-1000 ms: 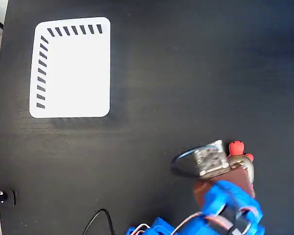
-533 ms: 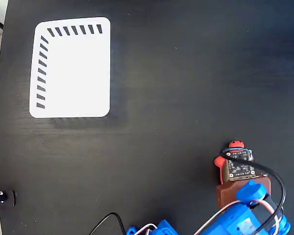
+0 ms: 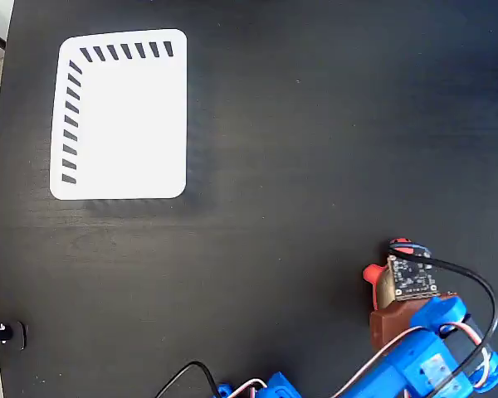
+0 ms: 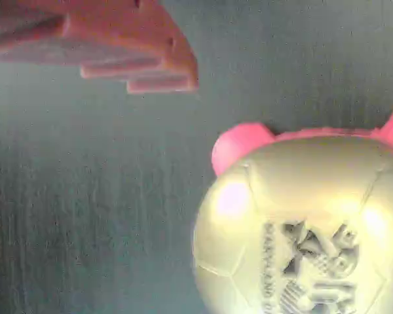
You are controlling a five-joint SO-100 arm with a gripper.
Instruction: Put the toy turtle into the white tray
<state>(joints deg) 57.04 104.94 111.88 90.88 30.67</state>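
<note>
**Toy turtle under the gripper, bottom right; tray far off at top left**

Toy turtle (image 3: 378, 280) sits on the black table (image 3: 315, 124), bottom-right area of fixed view. Mostly covered by the arm: only a red-orange leg at its left, a red bit at top and a sliver of tan shell show.

Wrist view: shell (image 4: 301, 229) fills lower right, very close, shiny gold-tan dome w/ printed marking on it, blurred, can't read. One pink-red leg (image 4: 239, 147) pokes out at the shell's upper left, another bit at right edge.

Gripper (image 3: 402, 286) is directly over the turtle in fixed view, small circuit board (image 3: 415, 278) on top, brown block below it, blue arm (image 3: 423, 361) running off the bottom edge w/ black, red and white wires. In wrist view one orange-red finger (image 4: 118, 46) w/ stepped edge is at top left, apart from the shell, table visible between. Other finger not visible, so can't tell if jaws are spread or closed; no contact w/ turtle seen.

White tray (image 3: 120, 116) at top left of fixed view, flat on table, dark slanted stripes along top and left edges, nothing in it. Well apart from turtle.
</note>
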